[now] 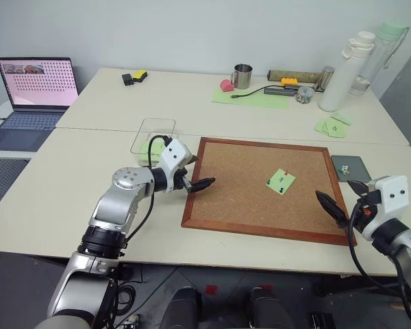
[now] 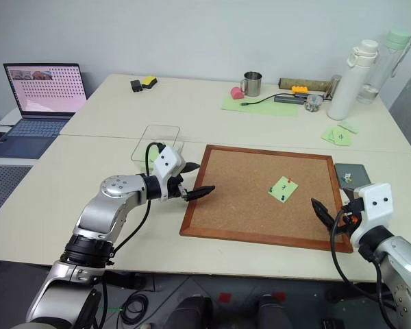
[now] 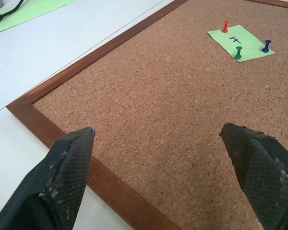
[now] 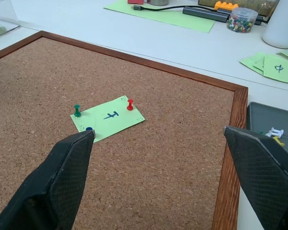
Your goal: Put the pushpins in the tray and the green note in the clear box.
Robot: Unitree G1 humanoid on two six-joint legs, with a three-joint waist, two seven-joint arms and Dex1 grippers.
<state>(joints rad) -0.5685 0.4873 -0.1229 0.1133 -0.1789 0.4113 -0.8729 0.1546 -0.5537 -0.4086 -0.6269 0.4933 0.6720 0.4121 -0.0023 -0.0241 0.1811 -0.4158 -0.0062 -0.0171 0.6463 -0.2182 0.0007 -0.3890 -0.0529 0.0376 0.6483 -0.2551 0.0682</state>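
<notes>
From the head views, a corkboard (image 1: 257, 188) is lying on the counter (image 1: 68, 192). The note (image 1: 281, 181) is sitting on the board's right half, pinned by pushpins (image 1: 285, 172). The left claw (image 1: 198, 184) is hanging over the board's left edge, fingers spread wide and holding nothing. The right claw (image 1: 339, 205) is hovering at the board's right corner nearest the robot, also wide and empty. The tray (image 1: 351, 167) is resting on the counter just beside the board's right edge, with a few pale pins inside. The box (image 1: 153, 135) is standing on the counter just off the board's far left corner.

In the left wrist view, the two fingers (image 3: 67, 172) are standing far apart above the board's wooden frame, and the note (image 3: 240, 43) is lying beyond them with red, green and blue pins stuck in it.

In the right wrist view, the fingers (image 4: 62, 177) are spread wide over the cork. The note (image 4: 108, 117) is lying between them, further off, bearing a dark mark. The tray (image 4: 271, 124) is showing beside the frame, with white and yellow pins (image 4: 274, 134) in it.
</notes>
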